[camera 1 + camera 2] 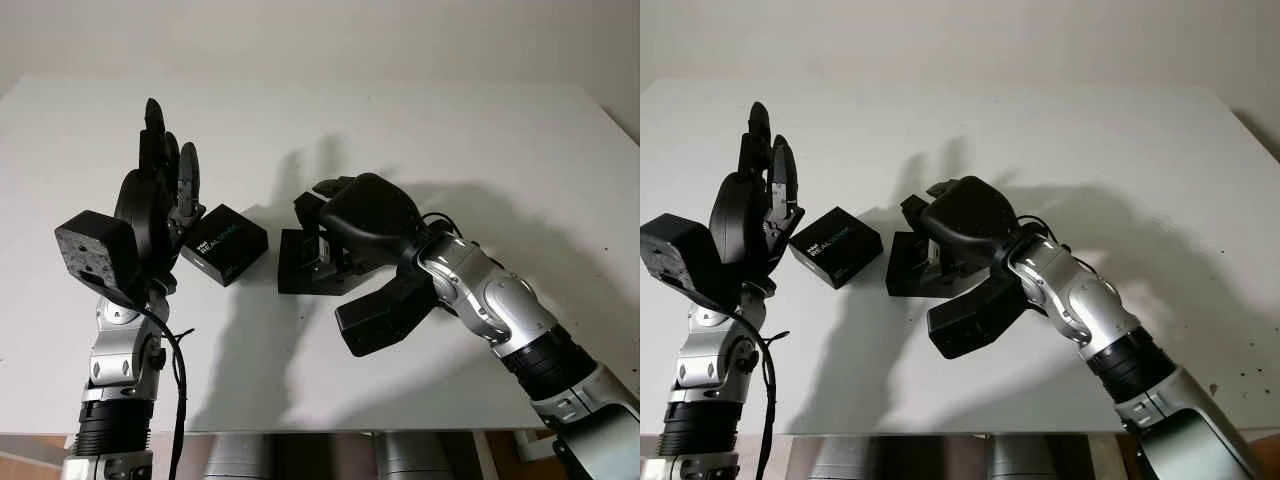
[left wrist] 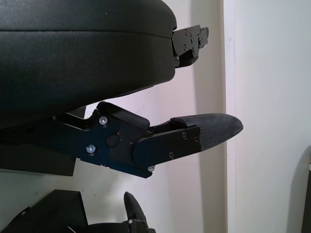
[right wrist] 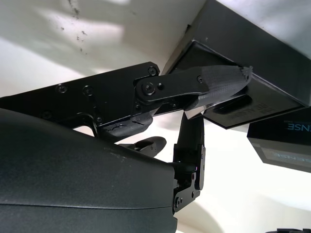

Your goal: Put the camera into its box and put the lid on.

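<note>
The right hand is reaching over the open box mid-bench, fingers curled around something unclear, perhaps the camera. The left hand is hovering empty, uncurled, beside the lid, probably ready to cap it.

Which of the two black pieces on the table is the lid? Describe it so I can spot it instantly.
On the white table, look just to the right of the raised, open left hand. The closed black rectangular lid with white lettering lies there. Unlike the open black box tray beside it, which the right hand is over, nothing touches it.
</note>
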You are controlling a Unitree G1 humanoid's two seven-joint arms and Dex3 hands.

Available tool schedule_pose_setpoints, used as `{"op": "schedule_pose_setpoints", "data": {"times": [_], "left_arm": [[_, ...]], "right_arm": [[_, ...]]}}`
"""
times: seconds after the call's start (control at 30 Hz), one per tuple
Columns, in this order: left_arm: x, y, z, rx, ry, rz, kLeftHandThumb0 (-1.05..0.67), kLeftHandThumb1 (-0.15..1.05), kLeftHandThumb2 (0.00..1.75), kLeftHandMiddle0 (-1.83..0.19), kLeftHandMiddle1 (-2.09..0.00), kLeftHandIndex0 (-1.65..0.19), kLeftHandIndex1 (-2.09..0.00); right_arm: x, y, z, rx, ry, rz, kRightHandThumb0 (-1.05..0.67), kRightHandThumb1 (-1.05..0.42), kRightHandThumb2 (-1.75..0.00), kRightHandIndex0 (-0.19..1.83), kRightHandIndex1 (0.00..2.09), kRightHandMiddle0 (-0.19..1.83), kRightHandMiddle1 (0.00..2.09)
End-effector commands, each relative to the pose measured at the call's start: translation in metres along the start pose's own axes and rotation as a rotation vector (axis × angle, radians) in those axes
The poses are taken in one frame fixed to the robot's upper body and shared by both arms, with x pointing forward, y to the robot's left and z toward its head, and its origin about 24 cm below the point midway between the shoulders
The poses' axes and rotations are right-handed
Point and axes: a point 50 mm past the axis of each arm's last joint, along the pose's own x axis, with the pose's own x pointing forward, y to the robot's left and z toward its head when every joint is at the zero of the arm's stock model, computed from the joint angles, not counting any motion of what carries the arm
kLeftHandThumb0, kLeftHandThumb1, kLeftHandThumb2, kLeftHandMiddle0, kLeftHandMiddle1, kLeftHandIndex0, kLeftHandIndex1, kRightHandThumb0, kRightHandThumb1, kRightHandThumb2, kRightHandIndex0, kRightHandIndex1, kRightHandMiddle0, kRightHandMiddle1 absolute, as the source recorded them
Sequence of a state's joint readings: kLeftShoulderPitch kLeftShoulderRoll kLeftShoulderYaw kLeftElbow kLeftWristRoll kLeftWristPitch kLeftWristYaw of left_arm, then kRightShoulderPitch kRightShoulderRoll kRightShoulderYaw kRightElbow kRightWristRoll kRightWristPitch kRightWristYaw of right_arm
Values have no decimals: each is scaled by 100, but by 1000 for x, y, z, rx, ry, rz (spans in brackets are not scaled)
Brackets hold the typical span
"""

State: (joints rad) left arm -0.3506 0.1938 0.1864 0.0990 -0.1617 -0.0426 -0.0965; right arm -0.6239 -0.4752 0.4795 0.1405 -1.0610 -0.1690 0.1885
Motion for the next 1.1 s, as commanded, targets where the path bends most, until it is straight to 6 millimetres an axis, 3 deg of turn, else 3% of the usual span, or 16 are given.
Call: {"op": "schedule_pose_setpoints", "data": {"times": [0.0,0.13,0.63,1.07], "left_arm": [[4,0,7,9,-30,-3,-67,105,62,19,0,19,0],[3,-1,8,12,-30,-2,-67,105,62,19,0,19,0],[1,0,7,9,-35,4,-65,105,63,19,0,19,0],[1,1,7,8,-26,6,-66,105,62,19,0,19,0]], "right_arm": [[1,1,1,29,-14,-9,-59,-103,-7,50,9,27,144],[1,4,0,58,-23,-1,-44,-102,-5,59,15,35,148],[1,5,2,31,-50,88,-44,-97,-5,60,21,40,136],[-1,-1,-7,31,-44,10,-43,-99,-5,51,17,39,140]]}}
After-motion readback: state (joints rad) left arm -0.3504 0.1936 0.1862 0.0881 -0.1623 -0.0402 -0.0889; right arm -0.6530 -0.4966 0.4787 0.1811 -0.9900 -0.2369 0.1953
